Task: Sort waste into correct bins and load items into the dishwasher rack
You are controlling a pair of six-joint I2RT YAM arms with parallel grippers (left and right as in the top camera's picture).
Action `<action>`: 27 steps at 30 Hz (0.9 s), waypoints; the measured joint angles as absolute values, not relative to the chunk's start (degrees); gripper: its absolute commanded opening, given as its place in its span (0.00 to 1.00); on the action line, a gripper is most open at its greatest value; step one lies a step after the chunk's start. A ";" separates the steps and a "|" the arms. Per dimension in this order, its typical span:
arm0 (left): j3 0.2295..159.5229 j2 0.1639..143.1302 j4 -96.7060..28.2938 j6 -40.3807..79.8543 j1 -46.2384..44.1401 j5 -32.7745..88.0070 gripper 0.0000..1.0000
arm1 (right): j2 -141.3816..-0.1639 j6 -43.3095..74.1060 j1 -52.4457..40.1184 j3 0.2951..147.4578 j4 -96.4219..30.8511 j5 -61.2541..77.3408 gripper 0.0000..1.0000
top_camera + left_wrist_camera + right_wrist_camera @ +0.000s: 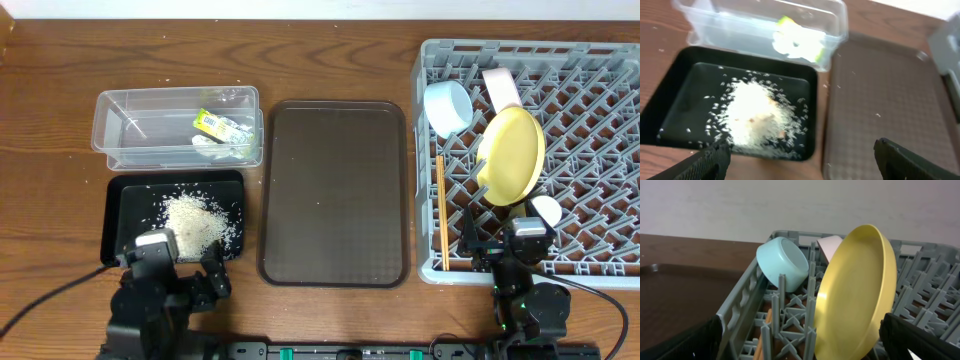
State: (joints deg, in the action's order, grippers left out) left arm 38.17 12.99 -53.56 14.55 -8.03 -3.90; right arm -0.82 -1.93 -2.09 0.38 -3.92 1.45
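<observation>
Overhead view. Green-and-yellow wrapper [222, 128] lies inside clear tub [130, 96], far ahead of left gripper [802, 152]. Rice [195, 222] is heaped in black tray [125, 200], directly ahead of those jaws and left of the gap. A few grains are scattered over the tray floor. Brown serving tray [335, 190] sits ahead, right of the gap, with stray specks on it. Left jaws are spread wide and hold nothing.

Right gripper [800, 335] sits at the near edge of dishwasher rack [600, 110], jaws likewise spread and empty. Yellow plate [855, 290] stands on edge among the pegs just ahead, right of the gap. Light blue bowl [782, 262] rests on its side farther ahead, left of the gap. Pale pink bowl [500, 85] is behind the plate, mostly hidden. Small cup [545, 210] sits close ahead of the jaws. Chopsticks [440, 210] lie along the rack wall nearest the brown tray, left of the gap.

Handling, my estimate:
- Wrapper is featherweight, crinkly and slick, so pinch a bunched fold.
- Rice is loose and cannot be pinched; tip or scrape it.
- Plate is stiff and smooth, likely light plastic; grip the upper rim.
- Bowls and cup: put one finger inside the rim and one outside.
- Chopsticks are thin and prone to roll; take both together near the middle.
</observation>
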 measured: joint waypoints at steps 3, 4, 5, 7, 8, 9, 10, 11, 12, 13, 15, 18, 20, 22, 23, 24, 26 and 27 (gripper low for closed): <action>31.46 8.80 -47.79 14.55 -6.79 -5.58 0.94 | -0.82 -1.91 -2.09 0.38 -3.95 1.45 0.99; 29.41 7.68 -45.80 14.55 -6.52 -5.96 0.94 | -0.82 -1.91 -2.09 0.38 -3.99 1.45 0.99; 26.85 6.39 -42.87 14.57 -6.20 -6.31 0.94 | -0.82 -1.91 -2.09 0.38 -3.97 1.45 0.99; 22.15 4.14 -37.04 14.55 -5.69 -6.66 0.94 | -0.78 -1.91 -2.09 0.38 -3.99 1.45 0.99; 19.22 2.94 -33.08 14.63 -5.45 -6.83 0.95 | -0.78 -1.93 -2.09 0.38 -3.97 1.45 0.99; 16.82 1.96 -29.23 14.70 -5.28 -6.90 0.94 | -0.73 -1.91 -2.09 0.38 -3.97 1.45 0.99; 15.07 1.37 -26.46 14.76 -5.19 -6.98 0.95 | -0.73 -1.91 -2.09 0.38 -3.99 1.45 0.99; 12.75 0.95 -22.17 14.79 -5.04 -7.09 0.94 | -0.71 -1.91 -2.09 0.38 -3.99 1.45 0.99; 10.94 0.82 -18.63 14.83 -5.02 -7.18 0.94 | -0.71 -1.91 -2.09 0.38 -3.97 1.45 0.99; 9.13 0.75 -14.98 14.83 -4.99 -7.33 0.94 | -0.71 -1.91 -2.09 0.38 -3.99 1.43 0.99; 5.37 0.64 -7.51 15.05 -4.97 -7.49 0.95 | -0.69 -1.93 -2.09 0.38 -3.97 1.43 0.99; 1.41 0.54 -0.36 15.00 -4.97 -7.62 0.95 | -0.69 -1.91 -2.09 0.38 -3.99 1.43 0.99; 0.99 0.62 0.19 14.63 -4.97 -7.68 0.95 | -0.69 -1.91 -2.09 0.38 -3.90 1.43 0.99; 0.99 0.58 -0.08 13.58 -4.97 -7.68 0.95 | -0.69 -1.91 -2.09 0.38 -3.97 1.43 0.99; 1.06 0.58 -0.47 13.21 -4.97 -7.66 0.95 | -0.69 -1.91 -2.09 0.38 -3.99 1.43 0.99; 1.08 0.58 -0.75 12.95 -4.97 -7.60 0.95 | -0.69 -1.91 -2.09 0.38 -3.97 1.43 0.99; 1.17 0.58 -1.02 12.08 -4.97 -7.27 0.95 | -0.69 -1.91 -2.09 0.38 -3.97 1.45 0.99; 1.21 0.58 -1.04 11.77 -4.97 -7.14 0.95 | -0.69 -1.91 -2.09 0.38 -3.97 1.45 0.99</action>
